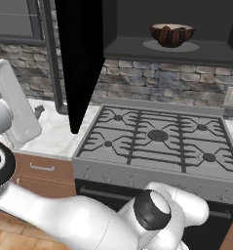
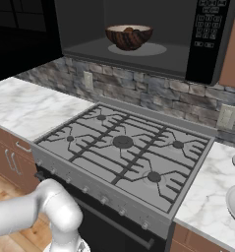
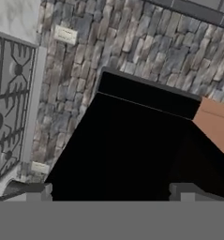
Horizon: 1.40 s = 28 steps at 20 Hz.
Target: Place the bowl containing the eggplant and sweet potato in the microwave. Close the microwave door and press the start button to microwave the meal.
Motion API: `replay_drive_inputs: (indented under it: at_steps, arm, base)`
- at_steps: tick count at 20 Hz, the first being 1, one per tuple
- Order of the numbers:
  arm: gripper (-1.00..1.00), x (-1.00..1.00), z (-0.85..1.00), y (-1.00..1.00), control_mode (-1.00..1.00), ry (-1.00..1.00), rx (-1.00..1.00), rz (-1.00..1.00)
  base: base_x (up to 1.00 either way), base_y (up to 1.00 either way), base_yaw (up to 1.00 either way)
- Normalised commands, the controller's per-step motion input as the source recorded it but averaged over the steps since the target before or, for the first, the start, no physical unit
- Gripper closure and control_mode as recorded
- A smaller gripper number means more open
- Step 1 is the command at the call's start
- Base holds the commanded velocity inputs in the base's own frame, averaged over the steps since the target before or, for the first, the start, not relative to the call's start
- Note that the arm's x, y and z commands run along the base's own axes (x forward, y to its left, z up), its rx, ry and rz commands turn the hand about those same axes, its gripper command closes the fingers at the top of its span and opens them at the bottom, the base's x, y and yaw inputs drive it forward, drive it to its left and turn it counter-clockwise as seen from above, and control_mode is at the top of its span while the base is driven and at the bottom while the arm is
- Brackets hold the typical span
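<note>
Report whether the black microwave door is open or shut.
Open: the black microwave door stands swung out leftward, exposing the dark-brown wooden bowl on the glass turntable.

Even, flat rendered light, soft shadows, no glare; the microwave (image 2: 138, 34) cavity stays dim and slightly blurry.

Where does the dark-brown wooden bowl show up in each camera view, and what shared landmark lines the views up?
Left base view: bowl at upper right, on the turntable inside the open microwave.
Right base view: bowl at top centre, in the microwave cavity.
Hand view: not in it.
Shared landmark: the gas stove beneath.
</note>
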Motion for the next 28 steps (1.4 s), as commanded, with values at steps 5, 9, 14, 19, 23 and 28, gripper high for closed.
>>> replay_drive_inputs:
  at_steps: [5, 9, 14, 19, 23, 28]
  arm:
    - [-1.0, 0.39, 0.0, -0.57, -1.0, 0.05, 0.0, -0.13]
    - [-1.0, -0.01, 0.0, -0.95, -1.0, -0.04, 0.0, -0.18]
    - [-1.0, -0.25, 0.0, -1.0, -1.0, -0.05, 0.0, -0.23]
    - [-1.0, -0.58, 0.0, -1.0, -1.0, -0.06, 0.0, -0.24]
    - [-1.0, -0.19, 0.09, -1.0, -1.0, -0.02, 0.0, -0.2]
    - [-1.0, -0.03, 0.11, -1.0, -1.0, 0.0, 0.0, -0.18]
  base:
    - [0.0, 0.0, 0.0]
    - [0.0, 0.0, 0.0]
    - [0.0, 0.0, 0.0]
    - [0.0, 0.0, 0.0]
    - [0.0, 0.0, 0.0]
    - [0.0, 0.0, 0.0]
